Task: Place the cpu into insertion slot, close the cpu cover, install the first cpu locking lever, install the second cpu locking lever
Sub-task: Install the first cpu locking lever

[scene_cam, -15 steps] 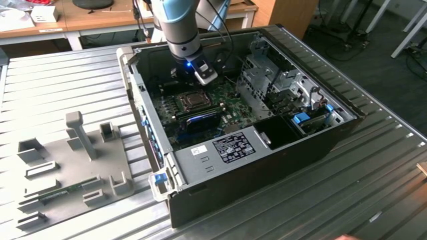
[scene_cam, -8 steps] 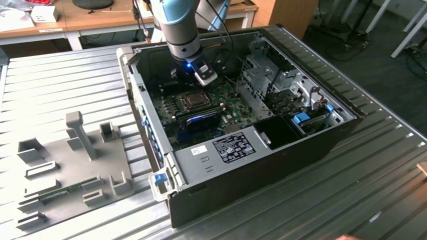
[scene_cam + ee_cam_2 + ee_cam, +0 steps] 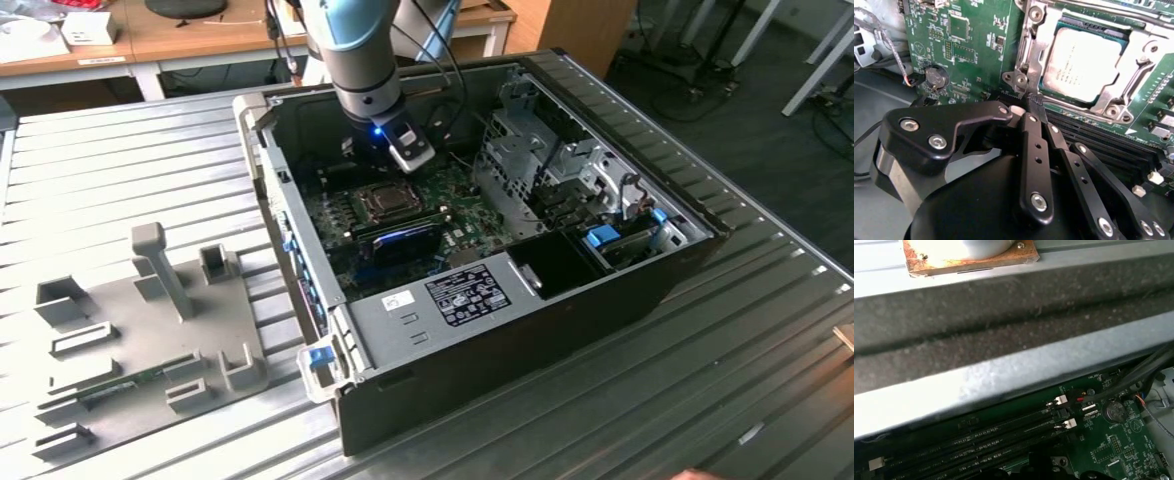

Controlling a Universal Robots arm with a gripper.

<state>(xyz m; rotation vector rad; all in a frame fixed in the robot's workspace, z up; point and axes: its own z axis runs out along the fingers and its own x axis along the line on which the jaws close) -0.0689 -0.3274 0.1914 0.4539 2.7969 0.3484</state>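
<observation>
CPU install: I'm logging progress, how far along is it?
Done: the cpu sits in the insertion slot with the cpu cover down around it. In hand: the shut claw is at the cover's corner. Lever states can't be judged.

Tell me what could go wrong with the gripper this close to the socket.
The black gripper has its fingertips together at the edge of the silvery square metal cpu cover, beside the long black memory slots. A slip could scrape the silvery-tan square cpu or strike small parts on the green circuit board.

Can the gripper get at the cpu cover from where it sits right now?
Probably yes: the gripper sits at the cpu cover's corner, and nothing lies between them.
</observation>
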